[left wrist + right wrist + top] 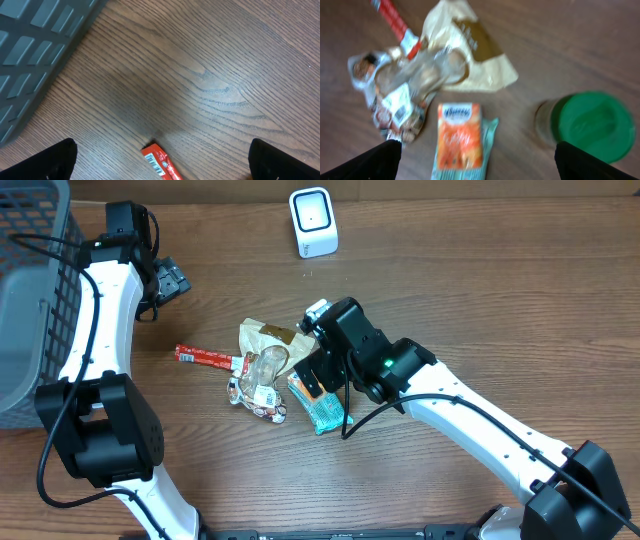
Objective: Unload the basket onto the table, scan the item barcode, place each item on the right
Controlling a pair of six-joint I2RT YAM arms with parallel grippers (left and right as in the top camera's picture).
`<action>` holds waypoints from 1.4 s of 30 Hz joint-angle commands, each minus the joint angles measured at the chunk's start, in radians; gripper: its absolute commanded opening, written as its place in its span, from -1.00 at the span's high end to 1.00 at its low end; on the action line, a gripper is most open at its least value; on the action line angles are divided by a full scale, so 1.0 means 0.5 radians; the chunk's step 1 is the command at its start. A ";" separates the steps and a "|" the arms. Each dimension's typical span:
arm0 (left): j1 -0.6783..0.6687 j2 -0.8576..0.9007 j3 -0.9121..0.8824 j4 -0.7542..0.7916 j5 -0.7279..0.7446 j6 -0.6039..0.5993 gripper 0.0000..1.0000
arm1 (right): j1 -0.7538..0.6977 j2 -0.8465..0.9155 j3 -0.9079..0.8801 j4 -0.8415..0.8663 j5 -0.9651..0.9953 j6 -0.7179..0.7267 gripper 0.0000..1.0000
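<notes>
Right gripper [477, 149]: released. Its black fingers [375, 162] are spread wide at the frame corners and grip nothing. It hangs low over a pile of goods in the middle of the brown wood-grain table [480, 290].

Directly below it lies an orange rectangular foil sachet [460, 135], flat on top of a teal flat packet [491, 131] whose edge shows along the sachet's right side.

Near the right finger is a round jar with a green plastic lid [594, 125], apart from the sachet. Some amber body shows left of the lid. The view is blurred, so upright or tilted: cannot tell.

Next out is a clear crinkled bag of brown snacks [402, 92] with a white label, print unreadable. It overlaps a beige-and-brown paper pouch [470, 55]. A red stick-shaped wrapper [395, 20] runs up to the clear bag's far side.

Which of these is the item for scanning: cannot tell.

Left gripper [162, 145]: released, fingers wide, empty, above bare table. The barcoded end of the red wrapper lies between the fingers at the frame's lower edge. A grey plastic lattice basket [35, 45] stands near, at the table's left edge.

Farthest is a white box-shaped barcode scanner [313, 222], upright, well apart from the pile and both grippers.
</notes>
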State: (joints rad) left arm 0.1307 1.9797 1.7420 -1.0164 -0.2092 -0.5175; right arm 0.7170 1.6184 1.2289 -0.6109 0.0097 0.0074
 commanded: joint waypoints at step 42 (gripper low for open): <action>-0.014 -0.011 0.044 0.002 0.008 -0.012 -1.00 | -0.415 0.835 0.789 -0.735 0.111 0.458 -0.93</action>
State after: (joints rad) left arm 0.1307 1.9800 1.7420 -1.0168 -0.2092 -0.5175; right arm 0.4995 1.9991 1.6089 -0.9806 0.0731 0.2321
